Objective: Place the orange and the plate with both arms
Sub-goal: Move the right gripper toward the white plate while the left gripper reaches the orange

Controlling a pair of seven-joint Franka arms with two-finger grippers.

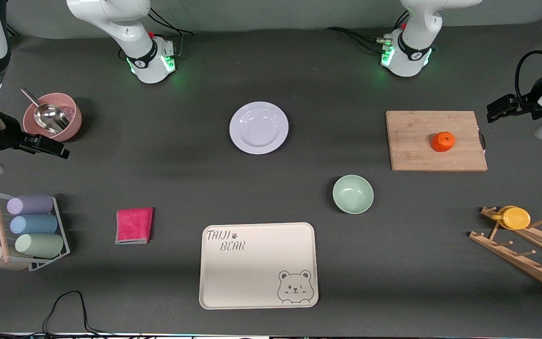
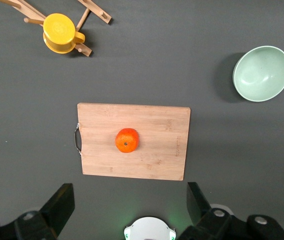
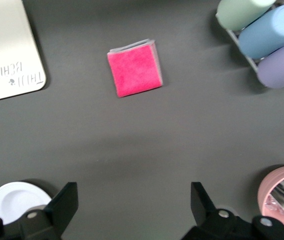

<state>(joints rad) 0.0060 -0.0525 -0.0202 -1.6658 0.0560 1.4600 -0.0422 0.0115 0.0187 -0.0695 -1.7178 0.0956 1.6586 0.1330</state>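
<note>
Dark grey table [image 1: 167, 160], both arms parked high at its ends, nothing held.
Plate [image 1: 259, 127] lies mid-table at 12 o'clock from the tray [image 1: 258, 265]: stiff, slick, likely best pinched at its rim. Orange [image 1: 442, 141] sits on the board [image 1: 417, 150]: light, round, prone to roll; grip across its middle. Left gripper [image 2: 129, 207] hangs over the board's edge, right gripper [image 3: 134, 207] near the pink bowl [image 1: 66, 123]; both gape wide, empty.

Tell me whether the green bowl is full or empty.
Empty. The green bowl sits upright on the table, and both the front and left wrist views show only its bare pale inside.
</note>
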